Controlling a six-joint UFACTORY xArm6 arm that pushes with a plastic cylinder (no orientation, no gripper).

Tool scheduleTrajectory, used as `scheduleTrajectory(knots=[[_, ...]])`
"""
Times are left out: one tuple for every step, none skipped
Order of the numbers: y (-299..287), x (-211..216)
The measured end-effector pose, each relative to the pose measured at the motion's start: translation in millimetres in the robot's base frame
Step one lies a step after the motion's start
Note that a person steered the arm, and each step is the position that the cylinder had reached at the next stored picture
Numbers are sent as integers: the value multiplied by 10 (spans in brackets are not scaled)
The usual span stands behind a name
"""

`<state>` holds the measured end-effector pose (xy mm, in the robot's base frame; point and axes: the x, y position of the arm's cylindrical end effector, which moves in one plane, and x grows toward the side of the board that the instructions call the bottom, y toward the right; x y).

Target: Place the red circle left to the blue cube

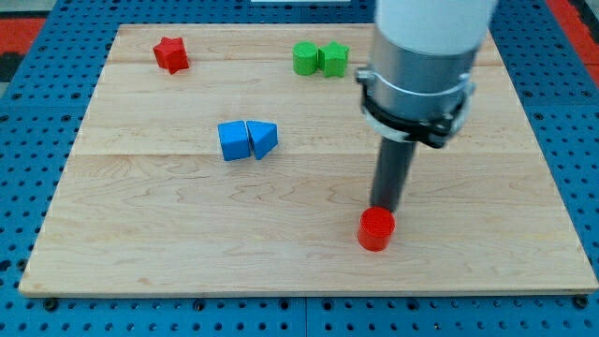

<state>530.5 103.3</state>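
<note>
- My tip (385,208), a plain rod with no end effector to spread or pinch, stands just behind the red circle (375,228), touching or nearly so.
- The red circle sits lower right of centre on the counter (140,253).
- The blue cube (233,140) lies left of centre, well apart, touching a blue wedge (264,139).
- A red star (171,53) is upper left; two green blocks (319,58) upper centre.

We observe a red star (171,53), two touching green blocks (320,58), and a blue triangle (264,139) on the wooden board (187,253).
</note>
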Motion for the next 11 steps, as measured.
scheduleTrajectory(knots=[[56,249],[-399,258],[-494,434],[-410,735],[-1011,490],[-1679,35],[-1667,-110],[-1572,-237],[-2040,-547],[-2673,-820],[-2865,-828]])
